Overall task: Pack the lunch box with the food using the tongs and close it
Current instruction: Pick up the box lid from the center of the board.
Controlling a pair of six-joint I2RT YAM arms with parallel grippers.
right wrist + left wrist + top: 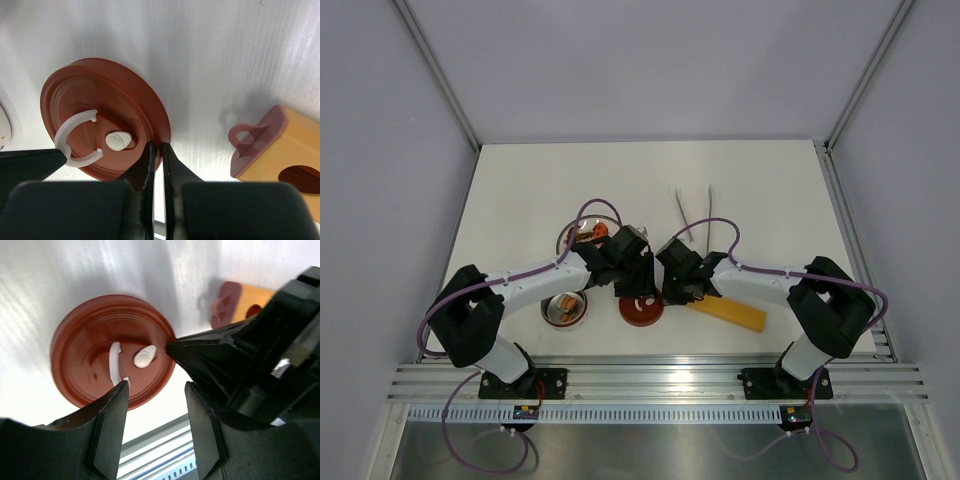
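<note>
Lid (112,357) flat on desk (770,200). Left gripper (156,387) half-open astride rim; right gripper (157,146) shut, at edge. Pinch rim squarely.

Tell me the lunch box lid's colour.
The lid is dark red with a white curl, clearest in right wrist view.

From above, the lid (642,312) shows only in part beneath the left tool (636,288) and right tool (672,292). The left arm (535,275) covers half the plate (567,235), and the food (592,232) on it is too small to sort. The yellow-orange bar (295,150) runs off the right wrist view's edge.
</note>
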